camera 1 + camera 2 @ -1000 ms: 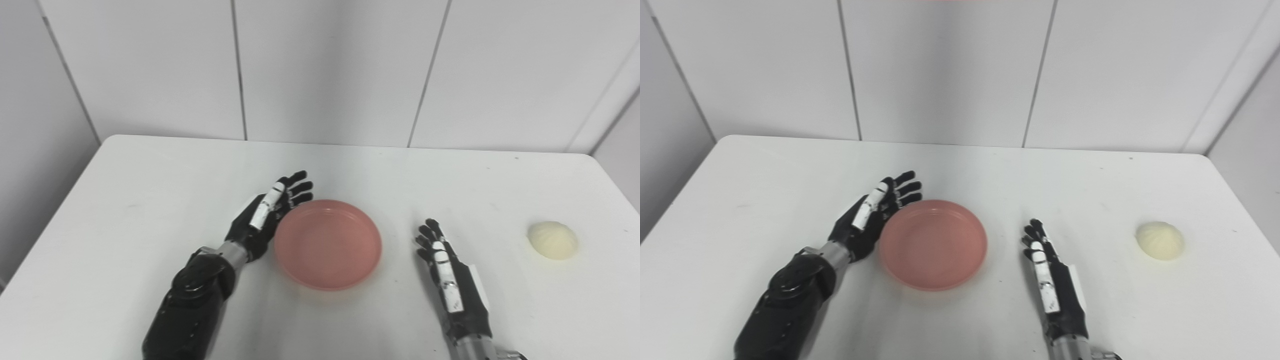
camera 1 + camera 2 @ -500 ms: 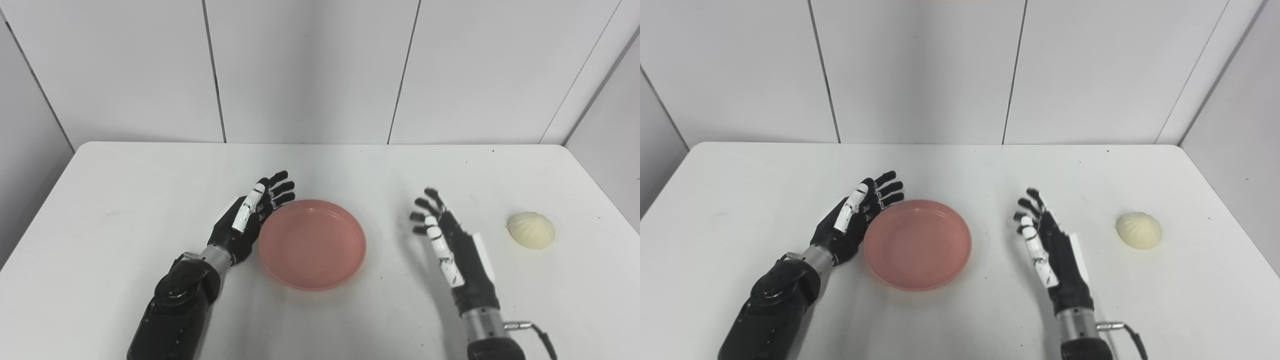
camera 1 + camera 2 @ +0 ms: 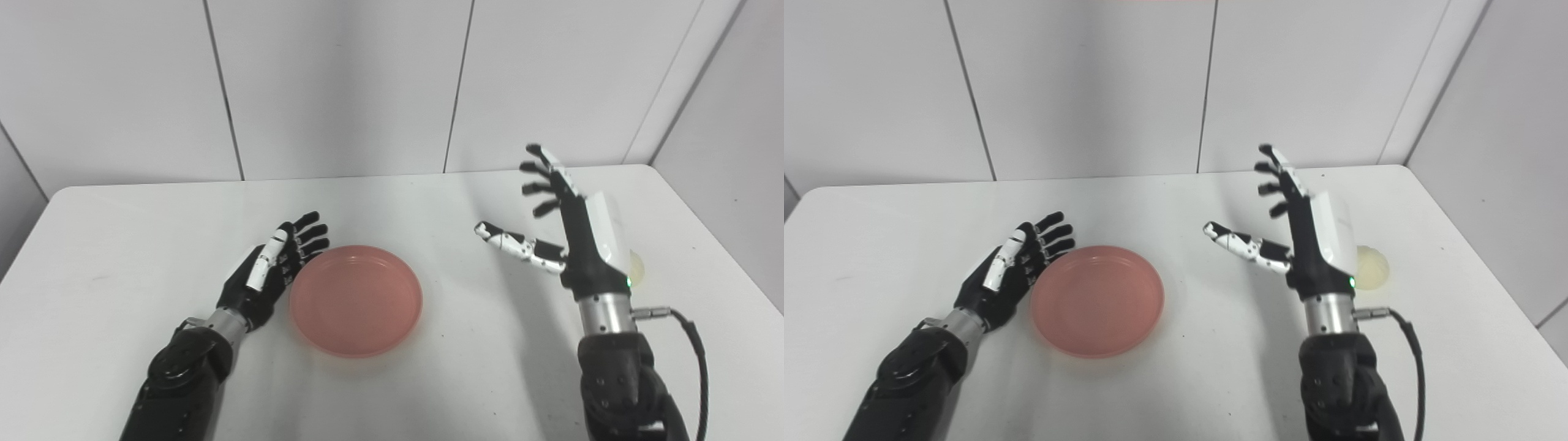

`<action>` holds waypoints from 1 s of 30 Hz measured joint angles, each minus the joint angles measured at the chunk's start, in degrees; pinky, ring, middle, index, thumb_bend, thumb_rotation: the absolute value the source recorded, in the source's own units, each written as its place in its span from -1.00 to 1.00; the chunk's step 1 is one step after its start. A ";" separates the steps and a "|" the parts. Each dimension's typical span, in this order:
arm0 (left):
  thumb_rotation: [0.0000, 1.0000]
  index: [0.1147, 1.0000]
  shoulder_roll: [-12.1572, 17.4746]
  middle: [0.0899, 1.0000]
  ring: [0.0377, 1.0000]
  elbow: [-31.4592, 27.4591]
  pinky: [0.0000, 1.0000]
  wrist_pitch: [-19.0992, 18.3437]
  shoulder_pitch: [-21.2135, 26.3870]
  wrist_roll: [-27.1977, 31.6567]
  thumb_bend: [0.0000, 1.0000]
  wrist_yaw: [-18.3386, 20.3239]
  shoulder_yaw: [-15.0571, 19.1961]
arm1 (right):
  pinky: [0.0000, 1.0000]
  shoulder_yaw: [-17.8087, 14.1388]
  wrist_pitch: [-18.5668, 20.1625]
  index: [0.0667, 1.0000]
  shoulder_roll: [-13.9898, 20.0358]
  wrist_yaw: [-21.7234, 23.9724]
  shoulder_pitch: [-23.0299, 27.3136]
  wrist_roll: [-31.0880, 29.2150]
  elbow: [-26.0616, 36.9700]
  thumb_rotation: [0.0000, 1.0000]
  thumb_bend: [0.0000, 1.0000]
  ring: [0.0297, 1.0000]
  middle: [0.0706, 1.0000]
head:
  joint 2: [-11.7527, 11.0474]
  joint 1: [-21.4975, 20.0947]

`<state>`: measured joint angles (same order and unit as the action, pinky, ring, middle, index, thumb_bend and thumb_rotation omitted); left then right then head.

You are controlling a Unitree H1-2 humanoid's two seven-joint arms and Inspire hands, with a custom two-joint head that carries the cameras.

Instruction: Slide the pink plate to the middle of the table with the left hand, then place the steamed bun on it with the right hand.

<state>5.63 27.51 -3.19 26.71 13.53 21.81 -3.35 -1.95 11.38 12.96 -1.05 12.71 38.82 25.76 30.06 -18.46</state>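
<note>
The pink plate [image 3: 356,299] lies on the white table [image 3: 122,245], near its middle, and holds nothing. My left hand [image 3: 269,269] rests open on the table, its palm against the plate's left rim. My right hand [image 3: 563,220] is raised above the table, open, fingers spread upward and thumb pointing left. The pale steamed bun [image 3: 1371,267] sits on the table at the right, mostly hidden behind that hand, with only a sliver [image 3: 636,269] showing in the left eye view.
Grey wall panels stand close behind the table's far edge. The table's right edge runs just beyond the bun. A black cable [image 3: 692,343] loops off my right wrist.
The camera has panned right, shifting the whole picture left. My right hand has lifted off the table and risen, spreading open, toward the bun. The left hand stays against the plate.
</note>
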 measured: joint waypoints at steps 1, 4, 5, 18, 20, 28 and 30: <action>1.00 0.70 0.24 0.73 0.73 0.49 0.75 0.42 0.20 0.01 -0.14 0.44 0.09 | -0.07 -0.15 0.08 0.64 0.47 0.04 0.31 1.28 0.30 -0.24 0.48 0.21 0.54 | -0.09 -1.04; 1.00 0.68 1.25 0.71 0.70 2.72 0.71 2.39 0.94 0.17 -0.13 1.72 0.69 | -0.12 -1.08 0.16 0.60 2.24 0.30 0.31 5.61 1.01 -0.27 0.52 0.12 0.45 | -0.18 -2.02; 0.99 0.68 1.58 0.71 0.70 3.42 0.70 2.75 1.18 0.52 -0.13 2.03 0.99 | -0.13 -1.64 0.43 0.60 2.97 0.39 0.26 6.85 1.13 -0.27 0.52 0.11 0.43 | -0.18 -2.28; 0.84 0.63 3.02 0.68 0.67 7.90 0.67 6.95 2.59 1.26 -0.04 3.90 1.79 | 0.03 -6.98 9.30 0.60 6.24 7.67 0.21 16.24 0.75 -0.03 0.63 0.30 0.52 | 0.09 -7.03; 0.84 0.62 3.49 0.67 0.66 8.93 0.66 7.71 2.98 1.27 -0.03 4.21 1.84 | 0.08 -7.49 10.88 0.59 6.63 8.30 0.11 17.02 -0.30 -0.07 0.64 0.36 0.53 | 0.09 -7.56; 0.79 0.61 4.38 0.65 0.64 11.89 0.63 8.96 4.40 1.85 -0.02 5.36 2.50 | 0.26 -8.66 13.79 0.60 8.05 10.79 0.03 17.65 -3.48 -0.16 0.71 0.55 0.60 | 0.44 -9.31; 0.76 0.60 4.48 0.65 0.64 12.02 0.62 8.96 4.40 2.32 -0.02 5.64 2.68 | 0.33 -9.02 14.87 0.60 8.33 12.39 0.01 18.06 -3.86 -0.19 0.71 0.61 0.62 | 0.53 -9.75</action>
<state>10.11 39.54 5.77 31.11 15.85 27.44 -0.67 -10.97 26.25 21.30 11.33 12.72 56.88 21.90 30.59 -28.21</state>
